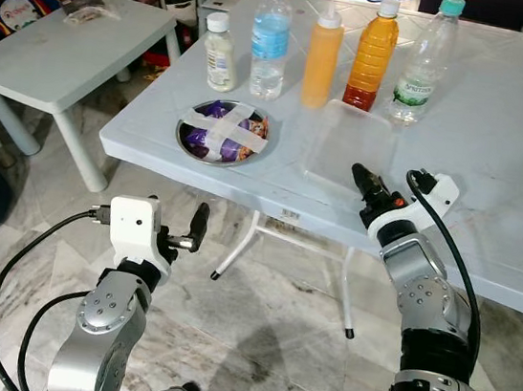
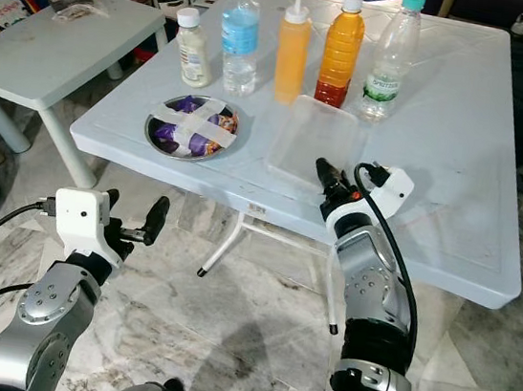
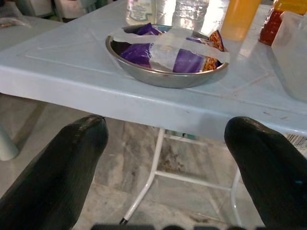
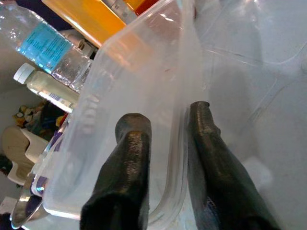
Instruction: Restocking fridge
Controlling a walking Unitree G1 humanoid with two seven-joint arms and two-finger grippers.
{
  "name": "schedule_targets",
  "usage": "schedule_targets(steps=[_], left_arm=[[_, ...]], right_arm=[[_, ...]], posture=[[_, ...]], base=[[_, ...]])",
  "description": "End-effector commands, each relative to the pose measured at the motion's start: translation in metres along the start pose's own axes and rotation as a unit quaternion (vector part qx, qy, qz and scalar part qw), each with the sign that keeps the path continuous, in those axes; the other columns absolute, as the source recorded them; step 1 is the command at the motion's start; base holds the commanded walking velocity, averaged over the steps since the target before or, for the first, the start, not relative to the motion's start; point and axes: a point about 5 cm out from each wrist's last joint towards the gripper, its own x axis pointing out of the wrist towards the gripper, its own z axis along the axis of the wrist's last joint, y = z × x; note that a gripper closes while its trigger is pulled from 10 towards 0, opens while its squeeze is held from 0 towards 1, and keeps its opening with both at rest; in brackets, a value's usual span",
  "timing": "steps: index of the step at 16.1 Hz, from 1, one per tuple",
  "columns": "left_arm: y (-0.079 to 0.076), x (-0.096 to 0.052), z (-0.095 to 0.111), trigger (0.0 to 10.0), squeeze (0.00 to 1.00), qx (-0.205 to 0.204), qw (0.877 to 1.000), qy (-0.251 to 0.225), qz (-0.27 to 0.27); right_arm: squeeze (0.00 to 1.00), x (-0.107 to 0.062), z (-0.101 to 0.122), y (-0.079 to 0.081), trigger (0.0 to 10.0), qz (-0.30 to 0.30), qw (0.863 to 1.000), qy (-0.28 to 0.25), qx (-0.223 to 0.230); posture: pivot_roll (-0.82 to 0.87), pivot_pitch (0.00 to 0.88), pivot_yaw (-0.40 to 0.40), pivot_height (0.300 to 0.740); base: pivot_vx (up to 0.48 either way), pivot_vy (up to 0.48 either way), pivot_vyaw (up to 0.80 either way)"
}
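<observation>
The right gripper point(image 4: 165, 124) clamps the near rim of the clear rectangular plastic container point(image 1: 345, 149) on the white plastic table point(image 1: 500, 140); the left gripper point(image 1: 197, 228), fingers apart, hangs below the table edge.

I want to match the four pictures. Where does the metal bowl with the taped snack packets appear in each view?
Left eye view: metal bowl on the table's front left part, before the bottles.
Right eye view: same bowl, left of the clear plastic container.
Left wrist view: bowl at centre top, above the table edge.
Right wrist view: a sliver of its rim shows beside the container.
Shared landmark: the clear plastic container.
</observation>
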Motion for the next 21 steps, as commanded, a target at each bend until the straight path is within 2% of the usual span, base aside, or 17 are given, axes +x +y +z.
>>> schedule_targets(steps=[1,7,8,9,10,11,14,15,17,20,21], left_arm=[[0.004,0.001,-0.001,10.0,0.00,0.007,1.000,0.003,0.008],[0.007,0.001,-0.003,10.0,0.00,0.007,1.000,0.006,0.015],[0.005,0.000,-0.005,10.0,0.00,0.006,1.000,0.010,0.012],[0.004,0.000,-0.006,10.0,0.00,0.005,1.000,0.012,0.011],[0.004,-0.001,-0.008,10.0,0.00,0.003,1.000,0.015,0.011],[0.004,-0.002,-0.008,10.0,0.00,0.003,1.000,0.016,0.011],[0.007,-0.003,-0.012,10.0,0.00,0.000,0.999,0.025,0.024],[0.011,-0.004,-0.014,10.0,0.00,0.004,0.999,0.032,0.041],[0.014,-0.004,-0.015,10.0,0.00,0.003,0.998,0.037,0.054],[0.017,0.002,-0.009,10.0,0.00,0.010,0.998,0.022,0.056],[0.018,0.003,-0.008,10.0,0.00,0.011,0.998,0.021,0.056]], right_arm=[[0.00,-0.004,-0.011,-0.011,0.0,-0.034,0.999,0.023,0.009],[0.00,-0.013,-0.012,-0.006,0.0,-0.053,0.999,0.001,-0.003],[0.00,-0.018,-0.016,-0.006,0.9,-0.051,0.999,0.003,-0.004],[0.00,-0.020,-0.018,-0.005,4.9,-0.043,0.999,0.003,-0.010],[0.00,-0.024,-0.020,-0.004,10.0,-0.037,0.999,0.005,-0.027],[0.00,-0.025,-0.020,-0.004,10.0,-0.038,0.999,0.006,-0.029],[0.00,-0.029,-0.017,0.000,10.0,-0.038,0.992,-0.004,-0.123],[0.00,-0.032,-0.013,0.001,10.0,-0.048,0.986,-0.029,-0.158],[0.00,-0.039,-0.006,0.006,10.0,-0.039,0.978,-0.046,-0.199],[0.00,-0.048,0.000,0.004,10.0,-0.065,0.968,-0.073,-0.229],[0.00,-0.049,-0.001,0.004,10.0,-0.066,0.970,-0.072,-0.225]], posture=[[-0.08,0.142,0.108,0.740],[-0.08,0.144,0.110,0.740],[-0.08,0.144,0.110,0.740],[-0.08,0.144,0.110,0.740],[-0.08,0.151,0.114,0.740],[-0.08,0.151,0.114,0.740],[-0.09,0.139,0.121,0.740],[-0.09,0.133,0.125,0.740],[-0.09,0.122,0.127,0.740],[-0.09,0.131,0.118,0.740],[-0.09,0.132,0.118,0.740]], base=[[0.000,0.000,0.00],[0.000,0.000,0.00],[0.000,0.000,0.00],[0.000,0.000,0.00],[0.000,0.000,0.00],[0.000,0.000,0.00],[0.000,0.000,0.00],[0.000,0.000,0.00],[0.000,0.000,0.00],[0.000,0.000,0.00],[0.000,0.000,0.00]])
